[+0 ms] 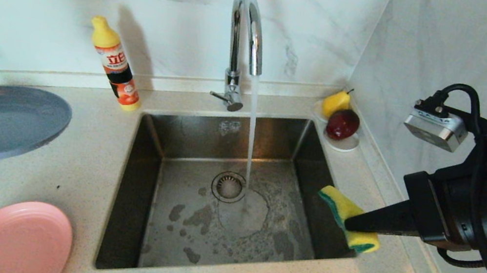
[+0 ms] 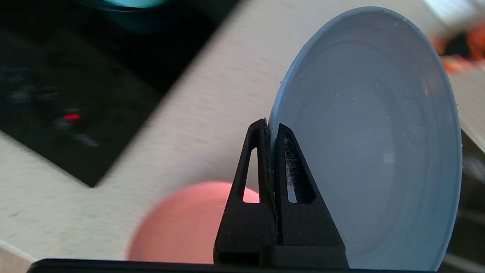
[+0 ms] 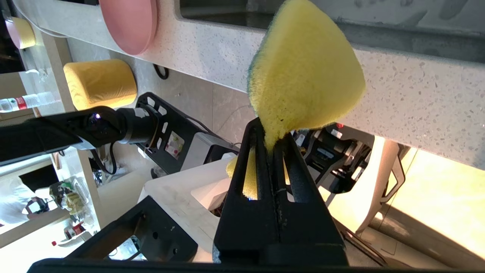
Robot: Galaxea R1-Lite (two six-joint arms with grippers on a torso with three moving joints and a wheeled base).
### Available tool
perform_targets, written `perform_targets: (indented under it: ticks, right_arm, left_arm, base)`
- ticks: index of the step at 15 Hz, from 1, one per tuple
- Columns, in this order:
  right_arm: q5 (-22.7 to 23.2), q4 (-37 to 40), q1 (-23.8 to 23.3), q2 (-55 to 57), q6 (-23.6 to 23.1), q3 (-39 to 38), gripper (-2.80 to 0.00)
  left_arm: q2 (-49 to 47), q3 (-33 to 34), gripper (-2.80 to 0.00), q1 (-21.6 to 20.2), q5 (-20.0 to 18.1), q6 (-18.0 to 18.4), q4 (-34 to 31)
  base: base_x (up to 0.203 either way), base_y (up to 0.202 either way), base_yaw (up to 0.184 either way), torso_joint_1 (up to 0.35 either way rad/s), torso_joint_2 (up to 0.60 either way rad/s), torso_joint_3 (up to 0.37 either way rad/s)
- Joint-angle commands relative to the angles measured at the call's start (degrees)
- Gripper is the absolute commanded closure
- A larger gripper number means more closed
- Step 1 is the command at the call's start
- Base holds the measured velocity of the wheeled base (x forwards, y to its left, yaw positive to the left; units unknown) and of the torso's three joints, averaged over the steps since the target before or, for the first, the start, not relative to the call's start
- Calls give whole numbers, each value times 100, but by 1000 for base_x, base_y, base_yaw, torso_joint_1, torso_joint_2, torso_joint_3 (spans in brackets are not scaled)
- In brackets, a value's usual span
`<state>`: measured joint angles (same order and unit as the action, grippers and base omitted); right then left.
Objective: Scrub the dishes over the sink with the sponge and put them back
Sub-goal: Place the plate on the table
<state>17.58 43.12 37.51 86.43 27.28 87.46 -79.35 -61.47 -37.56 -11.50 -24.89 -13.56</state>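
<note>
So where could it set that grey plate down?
Bare counter lies between the detergent bottle, the sink and the pink plate, and along the sink's front edge. The corner by the fruit saucer is crowded.

Speckled beige worktop (image 1: 85,164) against marble wall, sink (image 1: 224,192) set in centre. Directly on it: pink plate (image 1: 16,239) at front left edge; detergent bottle (image 1: 116,65) upright behind sink; white saucer (image 1: 345,143) with fruit in back right corner.
</note>
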Motion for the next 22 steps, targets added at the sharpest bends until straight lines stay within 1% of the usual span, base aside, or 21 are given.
perform_targets:
  ticks: [1,4,7,10,11,13,15,17,22]
  right_arm:
    - [9,21,2,3,5,-9,0]
    - [9,21,2,32,5,-18,0]
    - [9,21,2,58,5,-18,0]
    - [9,21,2,49,-4,-36,0]
    - [15,21,2,58,-4,-36,0]
    - [18,21,2,54,-4,-48,0]
    - [18,21,2,67,-4,-53,0]
    - [26,21,2,49,-4,-62,0]
    - [26,21,2,49,-4,-123,0]
  left_arm:
    - [-422,20,0,-342,-11,-10,117]
    - [-865,47,0,-633,-18,-19,613]
    - [-1277,122,0,-750,-29,-16,1092]
    - [-1625,422,0,-770,-358,-6,1966]
    - [-1801,442,0,-770,-398,-9,2199]
    - [-2154,413,0,-771,-433,22,2512]
    - [-2435,368,0,-776,-622,43,2889]
    - [-2656,299,0,-779,-679,49,3041]
    - [-3213,-71,0,-779,-687,76,3088]
  base:
    - [0,0,0,0,0,0]
    - [0,0,0,0,0,0]
    - [0,0,0,0,0,0]
    - [0,0,0,0,0,0]
    - [0,0,0,0,0,0]
    - [0,0,0,0,0,0]
    - [0,0,0,0,0,0]
    - [0,0,0,0,0,0]
    - [0,0,0,0,0,0]
